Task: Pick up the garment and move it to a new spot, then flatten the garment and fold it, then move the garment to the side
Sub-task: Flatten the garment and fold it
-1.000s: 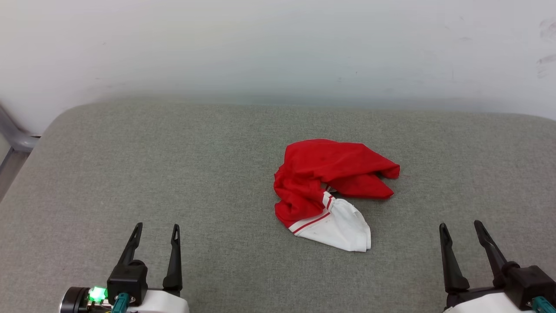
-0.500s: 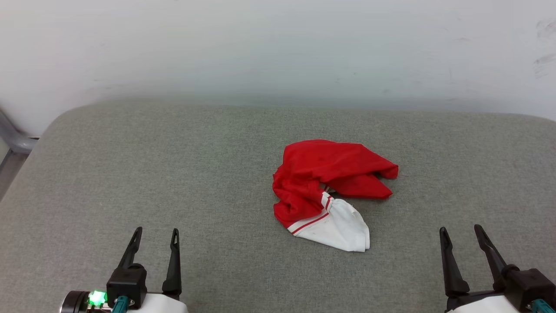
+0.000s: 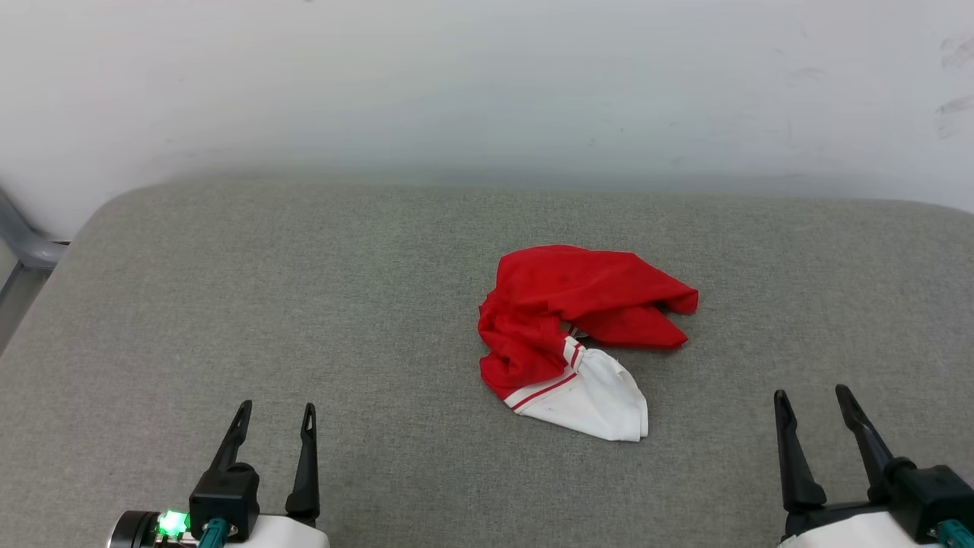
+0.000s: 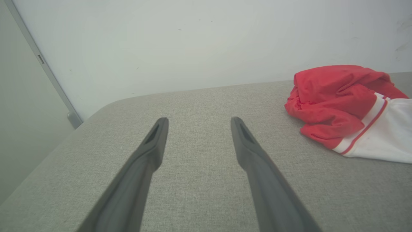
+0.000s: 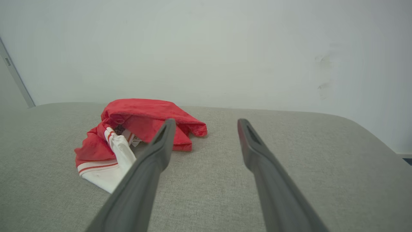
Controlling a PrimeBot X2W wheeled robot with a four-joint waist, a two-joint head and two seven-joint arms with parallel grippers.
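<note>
Little has moved; your right pincer (image 3: 810, 391) edged slightly farther. It and the left pincer (image 3: 277, 406) gape wide, empty. The garment (image 3: 578, 320) lies crumpled mid-bench (image 3: 304, 266), between them; pinching one loose layer could drag it instead of lifting.

The garment (image 3: 567, 320) is red with a white sleeve and red-and-white striped trim, on grey fabric (image 3: 304, 304).

A crumpled garment (image 3: 586, 297) is pictured heaped just right of the middle of the grey cushion (image 3: 266, 304). Bare fabric is left open on every side of the heap, widest toward the left edge. The far edge is closed off by a white wall (image 3: 487, 84), and a grey metal bar (image 3: 30, 247) is seen just beyond the rounded far-left corner.
</note>
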